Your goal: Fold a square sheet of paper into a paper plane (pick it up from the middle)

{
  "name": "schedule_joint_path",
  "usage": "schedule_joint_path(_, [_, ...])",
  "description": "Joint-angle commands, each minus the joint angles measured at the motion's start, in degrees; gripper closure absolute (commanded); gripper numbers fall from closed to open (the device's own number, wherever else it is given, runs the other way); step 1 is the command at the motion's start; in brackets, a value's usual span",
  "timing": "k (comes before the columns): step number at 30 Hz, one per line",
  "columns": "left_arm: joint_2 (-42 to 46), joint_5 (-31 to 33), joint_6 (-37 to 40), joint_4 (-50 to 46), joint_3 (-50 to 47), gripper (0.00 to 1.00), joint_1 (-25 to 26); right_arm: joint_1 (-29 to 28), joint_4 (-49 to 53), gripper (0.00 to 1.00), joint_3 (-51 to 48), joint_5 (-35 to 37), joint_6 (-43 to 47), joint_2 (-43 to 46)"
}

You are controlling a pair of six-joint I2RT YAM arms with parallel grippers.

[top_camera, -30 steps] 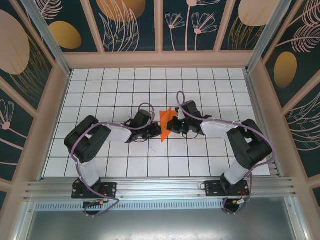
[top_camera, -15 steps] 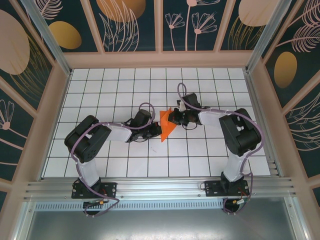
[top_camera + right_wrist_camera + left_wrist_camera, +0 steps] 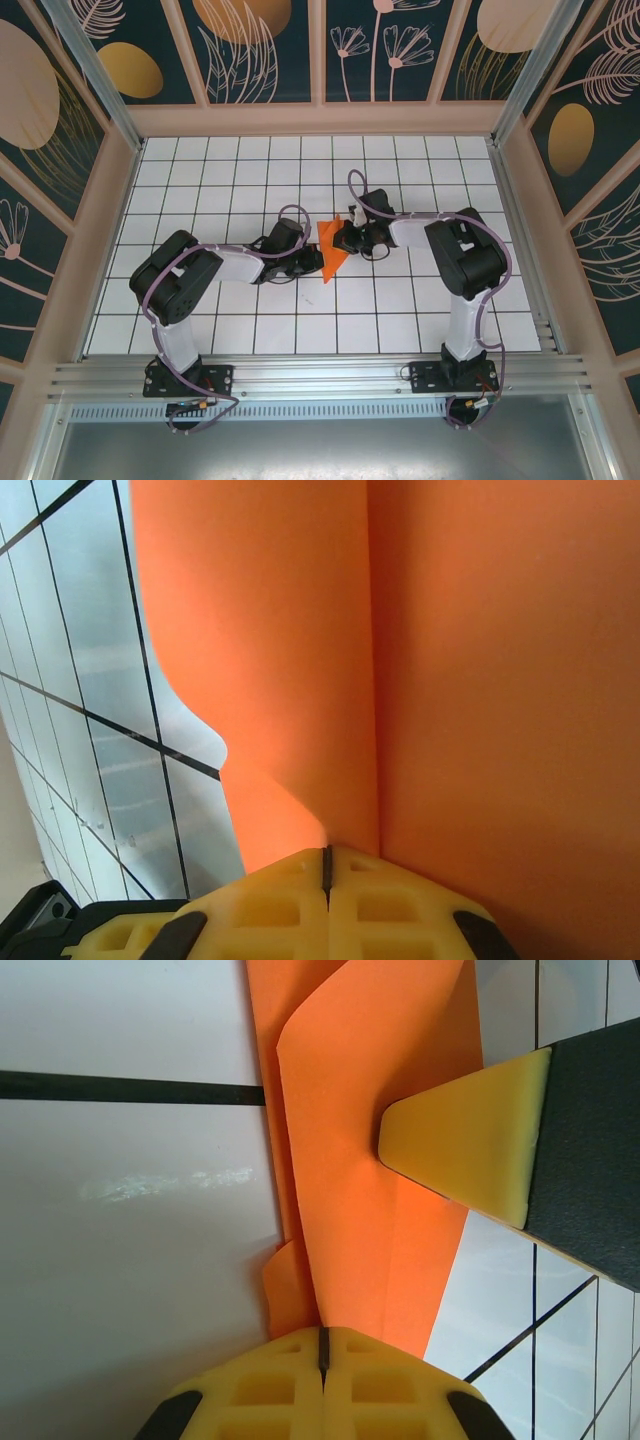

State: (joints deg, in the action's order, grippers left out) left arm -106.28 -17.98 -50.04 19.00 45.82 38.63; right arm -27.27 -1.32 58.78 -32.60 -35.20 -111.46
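The square sheet of paper (image 3: 331, 252), bright orange and partly folded to a point, lies on the white grid tiles between my two grippers. Pinching its near left edge is my left gripper (image 3: 314, 262), jaws shut. In the left wrist view a crease of the paper (image 3: 370, 1160) runs into the closed seam of the left gripper (image 3: 322, 1345), and one yellow fingertip (image 3: 470, 1145) of the right gripper presses the paper from the right. My right gripper (image 3: 345, 239) is shut on the far right edge. The right wrist view has a fold of the paper (image 3: 450, 660) entering its closed seam (image 3: 326, 862).
The white gridded table (image 3: 200, 180) is walled by wooden frames with patterned panels (image 3: 90, 110) on three sides. An aluminium rail (image 3: 320, 375) with both arm bases runs along the near edge. The right arm's elbow (image 3: 470, 265) stands to the right of the paper.
The right arm's elbow has swung up and left and its gripper has shifted slightly toward the back. The paper has kept nearly the same pointed, partly folded shape. The left arm has not moved.
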Motion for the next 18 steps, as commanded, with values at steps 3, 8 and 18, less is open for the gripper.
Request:
schedule_joint_path(3, [-5.5, 8.6, 2.5, -8.4, -1.4, 1.0, -0.9, 0.1, 3.4, 0.96, 2.1, 3.4, 2.0, 2.4])
schedule_joint_path(8, [-5.3, 8.7, 2.6, -8.3, -1.6, 1.0, -0.9, 0.3, 3.8, 0.95, 5.5, 1.0, 3.2, 2.8])
schedule_joint_path(18, [-5.4, 8.3, 2.8, -8.3, -1.3, 1.0, -0.9, 0.9, 2.0, 0.96, 6.3, 1.7, 2.0, -2.8])
